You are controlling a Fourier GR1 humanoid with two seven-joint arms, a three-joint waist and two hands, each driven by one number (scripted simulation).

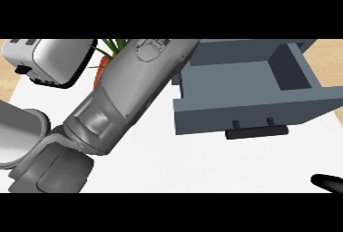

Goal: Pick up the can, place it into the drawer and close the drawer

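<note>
The blue-grey drawer (254, 111) stands pulled out at the right of the white counter, its black handle (257, 132) facing me. What shows of its inside holds nothing. My left forearm (127, 90) slants from the lower left up to the picture's top, just left of the drawer, and its hand is cut off there. Only a black tip of my right hand (328, 182) shows at the lower right edge, well below the drawer. No can shows anywhere in view.
A silver toaster (47, 61) sits at the back left corner. Green leaves and something orange (105, 58) peek out behind the forearm. White counter (201, 163) lies in front of the drawer.
</note>
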